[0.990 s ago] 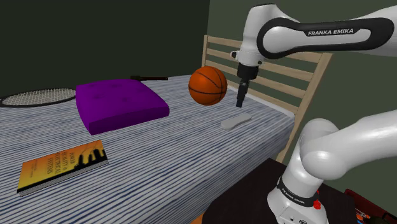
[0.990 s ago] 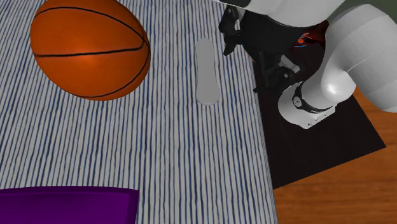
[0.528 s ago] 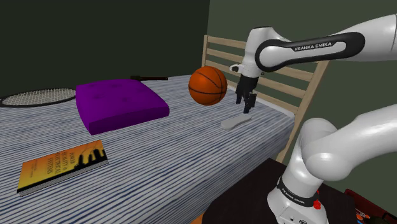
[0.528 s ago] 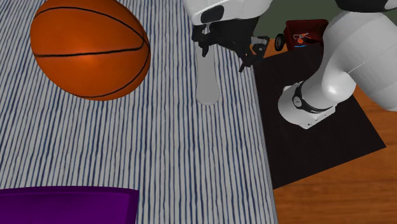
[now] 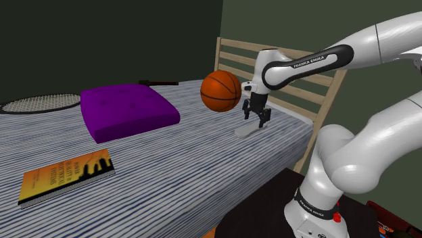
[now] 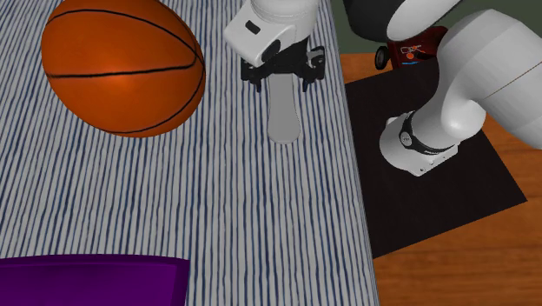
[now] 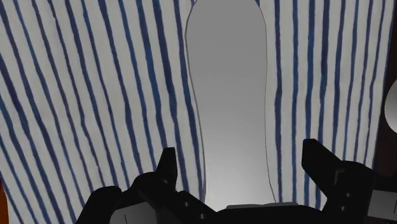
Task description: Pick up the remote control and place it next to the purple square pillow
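The remote control (image 5: 249,130) (image 6: 283,115) (image 7: 232,95) is a plain grey, elongated slab lying flat on the blue-and-white striped bedspread near the bed's edge. My black gripper (image 5: 257,120) (image 6: 283,78) (image 7: 248,167) hangs just above one end of it, pointing down. The fingers (image 7: 164,170) stand open on either side of the remote without touching it. The purple square pillow (image 5: 127,110) (image 6: 91,280) lies farther along the bed, toward the shoulder view's left.
An orange basketball (image 5: 220,90) (image 6: 123,65) rests close beside the remote. A book (image 5: 66,176) lies near the bed's front edge and a racket (image 5: 39,103) at the far left. A slatted headboard (image 5: 304,76) rises behind the gripper. My stand (image 6: 439,165) sits beside the bed.
The gripper has swung from beside the bed's edge to over the remote's end and come down toward it. Its fingers stayed open.
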You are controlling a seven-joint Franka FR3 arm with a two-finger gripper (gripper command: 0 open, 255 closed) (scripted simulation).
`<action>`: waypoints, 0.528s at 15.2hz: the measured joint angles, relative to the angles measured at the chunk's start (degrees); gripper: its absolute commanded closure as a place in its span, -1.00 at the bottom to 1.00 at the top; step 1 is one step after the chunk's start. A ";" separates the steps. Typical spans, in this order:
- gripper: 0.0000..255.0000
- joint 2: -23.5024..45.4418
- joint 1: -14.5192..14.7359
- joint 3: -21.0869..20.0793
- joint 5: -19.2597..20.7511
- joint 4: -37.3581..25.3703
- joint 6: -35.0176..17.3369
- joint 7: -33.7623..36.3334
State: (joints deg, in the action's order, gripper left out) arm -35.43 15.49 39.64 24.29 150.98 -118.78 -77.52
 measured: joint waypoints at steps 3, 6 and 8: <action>-1.00 1.25 0.35 1.10 0.43 1.22 -2.45 -0.50; -1.00 2.56 0.55 2.16 0.80 2.28 -4.83 -0.71; -1.00 2.66 0.55 2.26 0.87 2.52 -5.18 -0.69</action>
State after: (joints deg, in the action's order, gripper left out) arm -32.77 16.04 41.90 25.16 153.50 -123.96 -78.20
